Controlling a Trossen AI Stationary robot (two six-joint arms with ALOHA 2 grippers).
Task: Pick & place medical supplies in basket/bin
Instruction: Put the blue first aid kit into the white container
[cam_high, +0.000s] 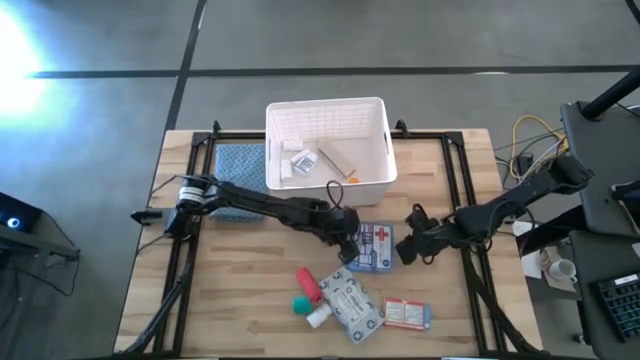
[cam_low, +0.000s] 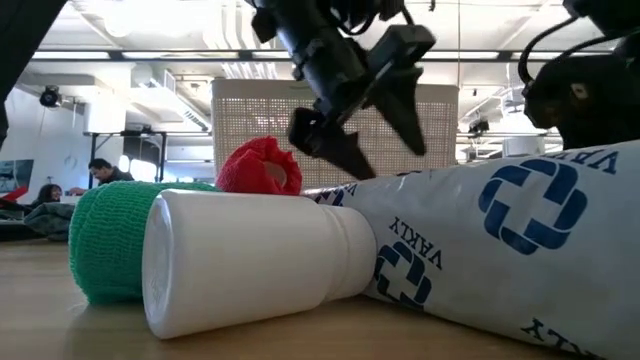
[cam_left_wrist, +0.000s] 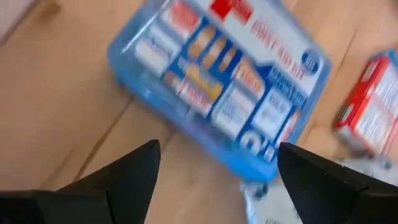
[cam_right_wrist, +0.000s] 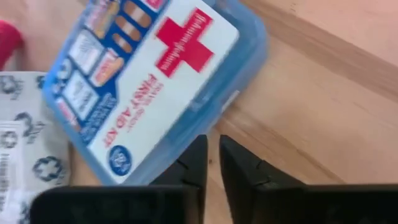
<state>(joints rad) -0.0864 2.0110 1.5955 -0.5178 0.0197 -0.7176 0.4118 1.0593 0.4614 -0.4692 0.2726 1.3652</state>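
The blue red-cross pouch (cam_high: 372, 247) lies flat on the table between my two grippers. My left gripper (cam_high: 347, 236) hangs open just above its left edge, and in the left wrist view the pouch (cam_left_wrist: 217, 81) lies beyond the spread fingers. My right gripper (cam_high: 408, 246) is shut next to the pouch's right edge (cam_right_wrist: 249, 68), with nothing between its fingers. A red roll (cam_high: 308, 284), a green roll (cam_high: 300, 305), a white bottle (cam_high: 318, 317), a grey-white packet (cam_high: 352, 306) and a white-red box (cam_high: 406, 314) lie near the table's front edge. The white basket (cam_high: 380, 140) stands at the far edge.
The basket holds a few small items (cam_high: 305, 160). A blue patterned cloth (cam_high: 240, 165) lies to its left. In the low view the white bottle (cam_low: 250, 260) and the packet (cam_low: 500, 240) fill the foreground. People sit in the room (cam_low: 100, 172) beyond the table.
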